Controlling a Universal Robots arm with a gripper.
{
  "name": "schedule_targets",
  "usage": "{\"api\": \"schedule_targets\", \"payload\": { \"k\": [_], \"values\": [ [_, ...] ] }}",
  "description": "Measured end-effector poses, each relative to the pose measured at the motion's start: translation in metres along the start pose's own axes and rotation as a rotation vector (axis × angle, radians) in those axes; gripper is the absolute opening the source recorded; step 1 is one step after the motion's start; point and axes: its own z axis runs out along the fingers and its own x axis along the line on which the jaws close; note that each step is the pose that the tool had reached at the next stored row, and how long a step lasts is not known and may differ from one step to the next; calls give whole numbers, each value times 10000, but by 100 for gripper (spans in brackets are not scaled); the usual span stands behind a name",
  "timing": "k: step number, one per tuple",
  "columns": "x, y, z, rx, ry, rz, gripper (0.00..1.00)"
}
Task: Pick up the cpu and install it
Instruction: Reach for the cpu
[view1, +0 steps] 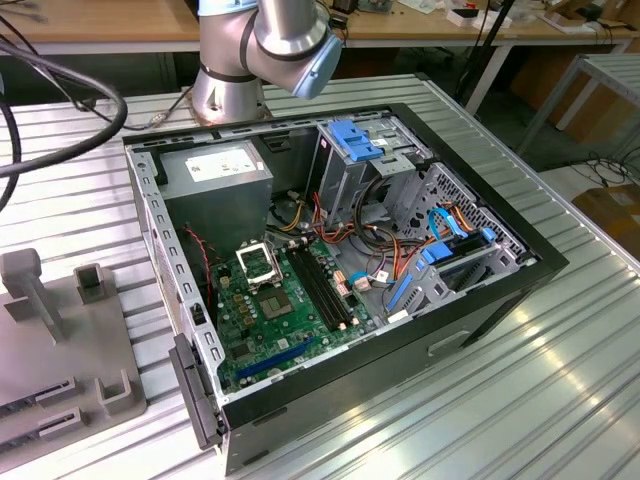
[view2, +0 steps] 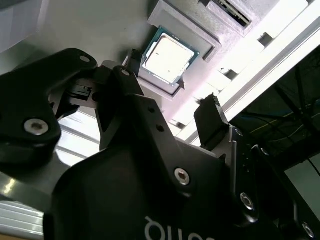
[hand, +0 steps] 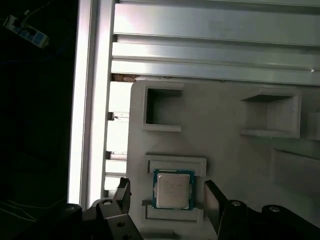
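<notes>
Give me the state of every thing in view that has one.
cpu, lying flat in a recess of the grey holder, not gripped.
gripper, open, fingers on either side of the cpu, apart from it.
grey holder, loaded with the cpu.
computer case, lying on its side, panel off, motherboard exposed.
</notes>
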Motion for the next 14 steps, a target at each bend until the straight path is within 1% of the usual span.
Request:
{"api": "schedule_targets", "payload": {
  "k": [8, 10, 14],
  "values": [
    [-18, -31, 134, 9, -2, 8, 69],
    [-39, -36, 177, 9, -3, 5, 69],
    [-68, -35, 238, 9, -2, 8, 69]
  ]
}}
